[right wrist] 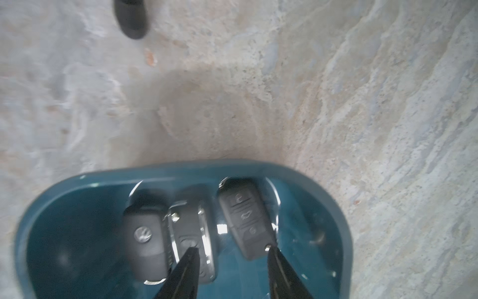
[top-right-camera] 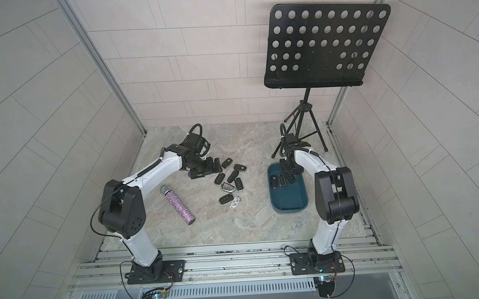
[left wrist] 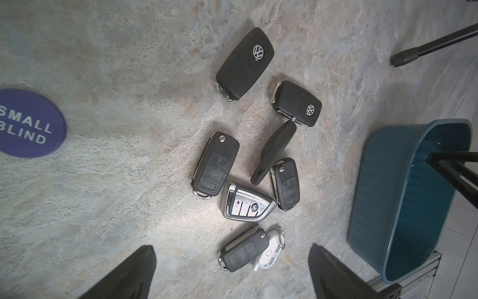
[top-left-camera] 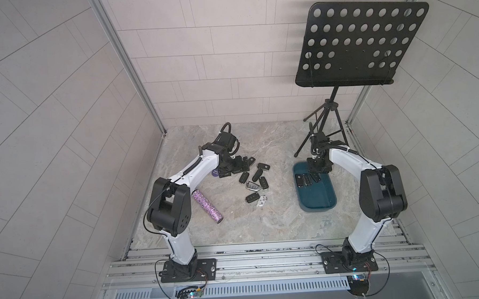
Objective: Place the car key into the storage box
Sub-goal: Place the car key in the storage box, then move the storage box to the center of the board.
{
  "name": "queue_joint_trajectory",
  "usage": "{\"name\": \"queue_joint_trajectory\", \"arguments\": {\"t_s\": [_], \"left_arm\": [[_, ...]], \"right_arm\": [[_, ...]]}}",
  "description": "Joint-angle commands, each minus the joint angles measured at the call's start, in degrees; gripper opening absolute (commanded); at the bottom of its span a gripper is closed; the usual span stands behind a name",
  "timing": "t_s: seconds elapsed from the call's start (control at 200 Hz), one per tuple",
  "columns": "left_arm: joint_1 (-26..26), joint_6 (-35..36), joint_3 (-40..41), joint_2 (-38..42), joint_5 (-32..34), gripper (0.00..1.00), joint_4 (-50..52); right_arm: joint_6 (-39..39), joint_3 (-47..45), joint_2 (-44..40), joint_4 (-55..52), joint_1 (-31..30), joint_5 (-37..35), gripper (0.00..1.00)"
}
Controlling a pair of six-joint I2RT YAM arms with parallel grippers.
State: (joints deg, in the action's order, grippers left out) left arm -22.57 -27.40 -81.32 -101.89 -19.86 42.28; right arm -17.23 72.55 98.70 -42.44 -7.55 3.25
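Right gripper [right wrist: 230,249] low over the far end of the storage box [right wrist: 181,168], jaws parted, nothing pinched between them; car key [right wrist: 245,220] lies button side up on the box floor, one end right at a fingertip [right wrist: 274,261], whether they touch too blurred to call; two other fobs [right wrist: 147,238] lie side by side next to it, one logo up, one chrome-edged; in both top views all three crowd the far end of the box, on the robot's right. Left gripper [left wrist: 232,247] spread wide and empty, hovering at the edge of the loose keys [left wrist: 216,164] on the stone-patterned table [left wrist: 116,64]; eight fobs there, mostly black, one silver, one white, clustered between the arms and apart from the box; purple disc [left wrist: 28,124] lettered SMALL BLIND just beside the left gripper; glittery microphone [top-right-camera: 179,204] lies near the left arm's elbow; black music stand [top-left-camera: 361,42] on its tripod behind the box.
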Motion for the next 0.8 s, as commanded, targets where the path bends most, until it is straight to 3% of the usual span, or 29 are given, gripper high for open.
{"name": "queue_joint_trajectory", "arguments": {"t_s": [0.0, 0.38, 0.796], "left_arm": [[0.32, 0.16, 0.54, 0.86, -0.36, 1.0, 0.08], [0.42, -0.02, 3.43, 2.47, 0.19, 1.0, -0.05], [0.48, 1.44, 5.82, 4.85, 2.97, 1.0, 1.29]], "right_arm": [[-1.77, -3.06, -3.91, -1.64, -2.54, 2.95, 0.47], [-3.95, -7.49, -5.71, 1.25, -9.43, 5.86, 0.47], [-5.08, -2.88, -0.91, 2.95, -15.69, 6.4, 0.47]]}}
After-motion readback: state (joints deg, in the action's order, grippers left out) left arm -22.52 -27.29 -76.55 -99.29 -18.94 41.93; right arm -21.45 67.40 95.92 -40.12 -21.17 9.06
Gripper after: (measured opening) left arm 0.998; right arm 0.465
